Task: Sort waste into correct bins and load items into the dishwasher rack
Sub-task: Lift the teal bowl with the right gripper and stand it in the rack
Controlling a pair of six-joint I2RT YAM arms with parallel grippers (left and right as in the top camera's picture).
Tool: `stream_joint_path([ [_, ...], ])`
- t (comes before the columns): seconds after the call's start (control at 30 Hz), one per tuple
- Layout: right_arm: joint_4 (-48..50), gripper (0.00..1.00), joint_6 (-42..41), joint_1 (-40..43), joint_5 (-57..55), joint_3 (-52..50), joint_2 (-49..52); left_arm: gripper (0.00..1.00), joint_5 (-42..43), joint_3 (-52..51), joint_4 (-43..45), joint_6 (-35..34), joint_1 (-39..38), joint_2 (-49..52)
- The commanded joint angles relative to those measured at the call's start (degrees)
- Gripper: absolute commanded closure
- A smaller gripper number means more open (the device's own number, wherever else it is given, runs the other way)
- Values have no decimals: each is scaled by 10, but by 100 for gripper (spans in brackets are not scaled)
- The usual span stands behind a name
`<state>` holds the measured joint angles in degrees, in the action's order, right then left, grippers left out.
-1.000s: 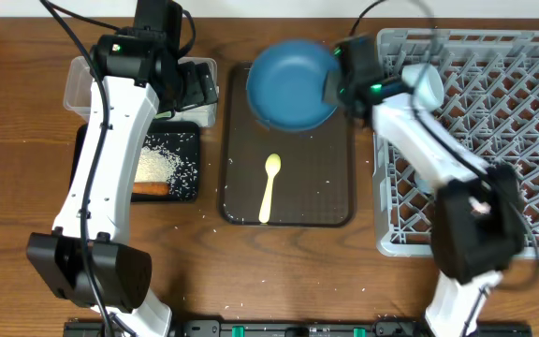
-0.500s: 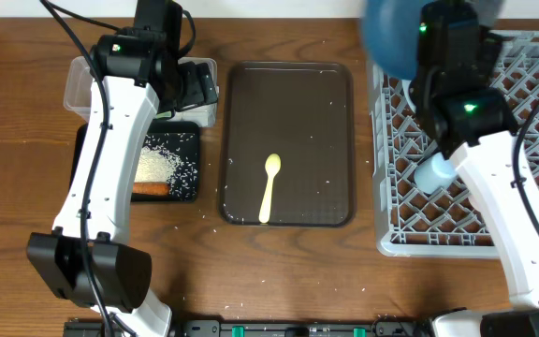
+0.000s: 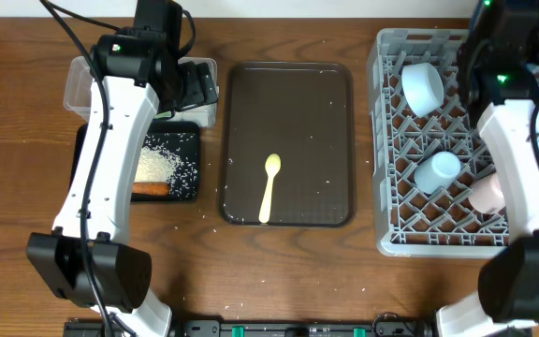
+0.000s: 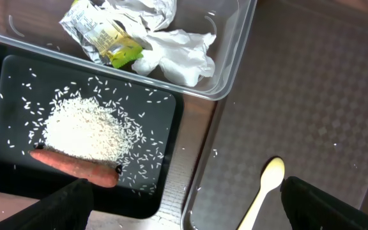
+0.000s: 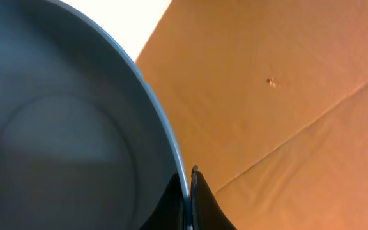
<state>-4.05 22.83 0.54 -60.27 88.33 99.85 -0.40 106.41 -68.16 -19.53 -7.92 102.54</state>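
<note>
I hold the dark blue bowl (image 5: 62,128) by its rim in my pinching right gripper (image 5: 189,186) at the bench's far-right corner, dishwasher rack (image 3: 429,245) beneath it; my left gripper (image 4: 185,184) hangs spread.

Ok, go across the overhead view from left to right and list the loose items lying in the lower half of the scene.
carrot piece → pale yellow spoon → light blue cup → pink cup
</note>
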Motion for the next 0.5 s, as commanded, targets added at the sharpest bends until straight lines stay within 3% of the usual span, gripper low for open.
stream_joint_path([
  [0.0, 24, 99, 108, 23, 23, 5, 32, 4, -7, -1, -2, -1, 1, 2],
  [0.23, 86, 99, 169, 80, 22, 5, 81, 4, -7, -1, -2, -1, 1, 2],
  [0.47, 81, 99, 223, 113, 65, 5, 81, 4, -7, -1, -2, -1, 1, 2],
])
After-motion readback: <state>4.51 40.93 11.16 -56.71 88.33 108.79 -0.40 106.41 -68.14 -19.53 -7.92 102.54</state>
